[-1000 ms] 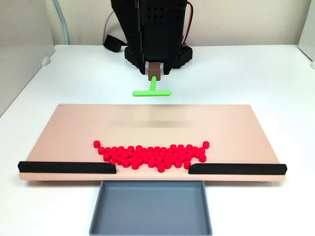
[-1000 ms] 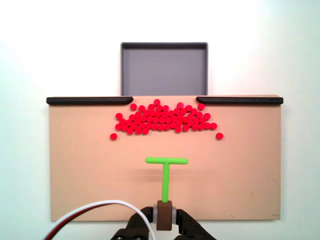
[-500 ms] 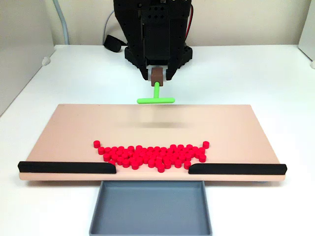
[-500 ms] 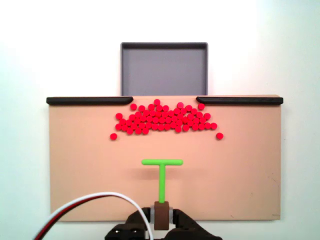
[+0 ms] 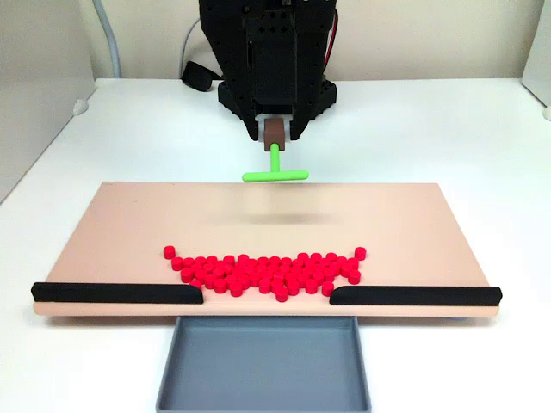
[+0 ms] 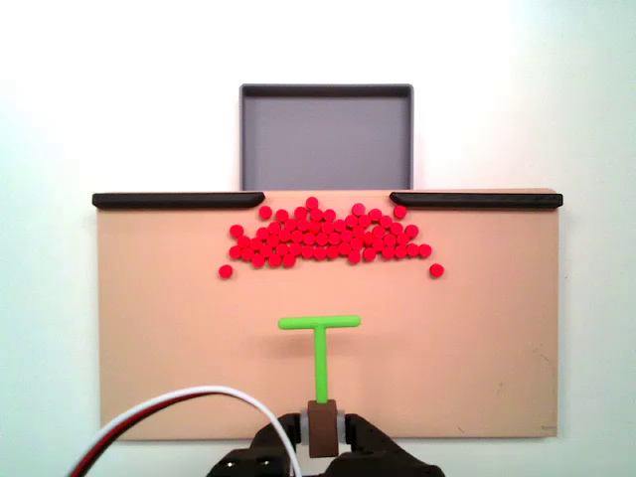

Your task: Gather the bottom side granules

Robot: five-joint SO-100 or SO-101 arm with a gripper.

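**Red granules banked at the far strips, tool held clear of them**

Here the granules (image 5: pixel 263 274) (image 6: pixel 323 237) lie in one dense band on the board, well ahead of the gripper, pressed up toward the gap between the two black strips. In a fixed view they sit at the board's near edge between the left strip (image 5: pixel 116 292) and the right strip (image 5: pixel 414 295); several overlap there, so a count cannot be made. In the other fixed view two beads lie a little apart from the band on the gripper's side, one at the left end (image 6: pixel 226 270) and one at the right end (image 6: pixel 436 269).

Nearer the arm, the green T-shaped tool (image 5: pixel 275 171) (image 6: pixel 319 343) points its crossbar toward the granules, with bare board between. A soft shadow on the board under the crossbar suggests the tool is lifted off the surface, though how far cannot be told. Its stem runs back into a brown block, and the gripper (image 5: pixel 275 131) (image 6: pixel 322 437) is clamped on that block. The fingertips are in view on either side of the block, and the arm is cut off by the frame edge in both fixed views.

Beyond the granules, past the gap, is the grey tray (image 5: pixel 172 370) (image 6: pixel 326 91), its near edge partly cropped in one view. The board (image 5: pixel 129 224) (image 6: pixel 159 348) rests on a white table (image 5: pixel 430 129). A white and red cable (image 6: pixel 149 412) curves out beside the gripper.
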